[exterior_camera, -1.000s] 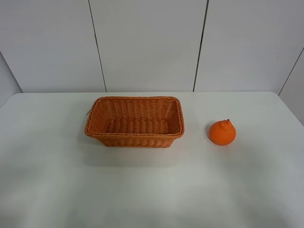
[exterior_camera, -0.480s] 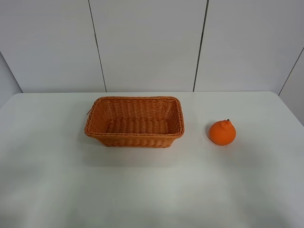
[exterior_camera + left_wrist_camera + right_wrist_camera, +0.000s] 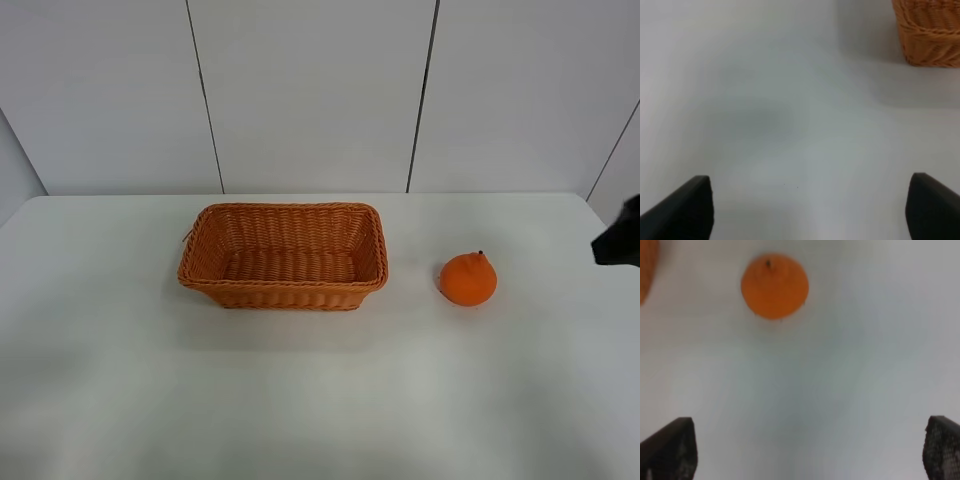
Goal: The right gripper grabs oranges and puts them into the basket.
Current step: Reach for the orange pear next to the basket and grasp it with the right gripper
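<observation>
A single orange (image 3: 468,278) with a small dark stem sits on the white table, right of the wicker basket (image 3: 283,256), which holds nothing. The orange also shows in the right wrist view (image 3: 774,286), well ahead of my right gripper (image 3: 805,450), whose fingers are spread wide with nothing between them. A dark part of the right arm (image 3: 622,240) shows at the right edge of the exterior view. My left gripper (image 3: 810,207) is open over bare table, with a corner of the basket (image 3: 930,30) ahead of it.
The white table (image 3: 300,400) is backed by a pale panelled wall (image 3: 310,90). A sliver of the basket (image 3: 646,265) shows at the edge of the right wrist view.
A dark part of the right arm has come into the exterior view at the right edge. The orange and basket have not moved.
</observation>
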`<action>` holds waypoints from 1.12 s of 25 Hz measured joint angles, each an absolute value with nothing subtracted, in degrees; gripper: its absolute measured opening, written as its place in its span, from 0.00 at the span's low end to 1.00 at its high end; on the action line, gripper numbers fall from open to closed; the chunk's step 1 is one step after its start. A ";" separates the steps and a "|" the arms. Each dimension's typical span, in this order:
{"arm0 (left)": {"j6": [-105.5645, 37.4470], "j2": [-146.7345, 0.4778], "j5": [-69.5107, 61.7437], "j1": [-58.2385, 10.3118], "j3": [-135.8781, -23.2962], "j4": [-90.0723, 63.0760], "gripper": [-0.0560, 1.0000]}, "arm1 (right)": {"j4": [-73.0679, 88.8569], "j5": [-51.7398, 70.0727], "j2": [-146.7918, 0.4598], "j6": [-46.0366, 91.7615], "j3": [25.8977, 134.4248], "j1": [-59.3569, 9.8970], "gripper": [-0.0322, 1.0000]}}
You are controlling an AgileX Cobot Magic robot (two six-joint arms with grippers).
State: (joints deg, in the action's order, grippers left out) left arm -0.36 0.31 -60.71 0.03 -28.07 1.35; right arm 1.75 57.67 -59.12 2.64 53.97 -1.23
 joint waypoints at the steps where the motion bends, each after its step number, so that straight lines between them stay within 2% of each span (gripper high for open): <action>1: -0.36 0.31 -60.71 0.03 -28.07 1.35 0.89 | 1.88 58.13 -64.10 2.64 55.65 -1.23 0.70; 8: -0.36 0.31 -60.71 0.03 -28.07 1.35 0.89 | 2.51 59.93 -92.11 2.83 71.31 -1.23 0.70; 12: -0.36 0.31 -60.71 0.03 -28.07 1.35 0.89 | 6.39 59.81 -102.54 3.92 79.47 -1.47 0.70; 19: -0.36 0.31 -60.71 0.03 -28.07 1.35 0.89 | 6.81 58.61 -108.39 5.41 82.83 -4.37 0.70; 28: -0.36 0.31 -60.71 0.03 -28.07 1.35 0.89 | 6.44 53.36 -114.47 5.41 82.83 -4.37 0.70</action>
State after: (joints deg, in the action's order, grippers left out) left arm -0.36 0.31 -60.71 0.03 -28.07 1.35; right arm 6.44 53.36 -114.47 5.41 82.83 -4.37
